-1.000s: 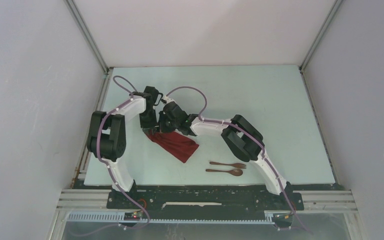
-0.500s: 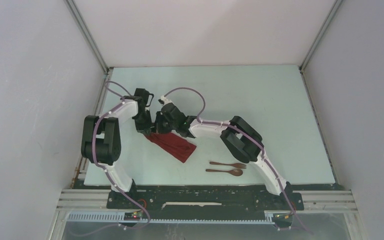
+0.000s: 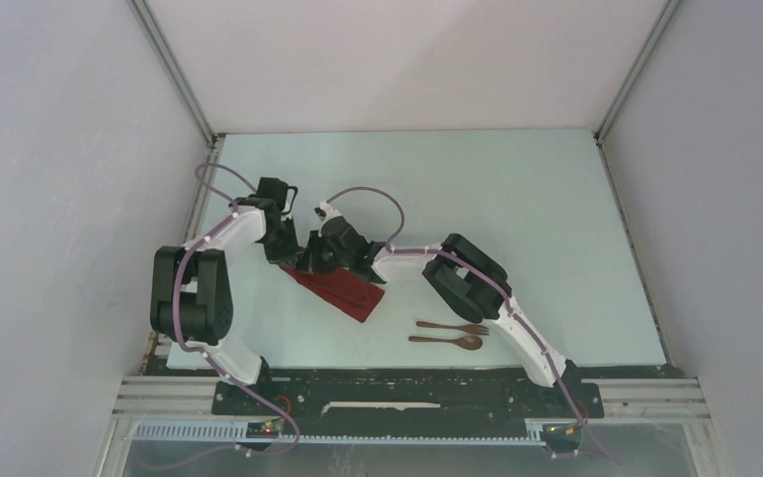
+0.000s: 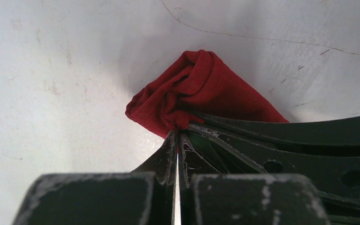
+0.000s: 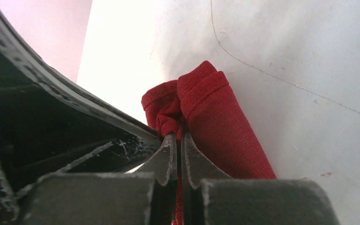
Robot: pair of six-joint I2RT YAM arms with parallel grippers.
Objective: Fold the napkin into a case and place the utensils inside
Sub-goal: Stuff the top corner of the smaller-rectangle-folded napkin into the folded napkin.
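Note:
The dark red napkin lies as a narrow folded strip, a case, running diagonally on the table left of centre. Both grippers meet at its upper left end. My left gripper is shut on the bunched cloth there; in the left wrist view its tips pinch the napkin. My right gripper is shut on the same end, with red cloth between its tips. The utensils, a dark brown fork and spoon, lie side by side to the lower right of the napkin, untouched.
The pale table is bounded by white walls with metal corner posts at the left and right. The two arms' grippers crowd together, each showing in the other's wrist view.
My left gripper has shut on the napkin's upper left end. Both arms have shifted left, and the strip's upper end has been drawn a little that way.

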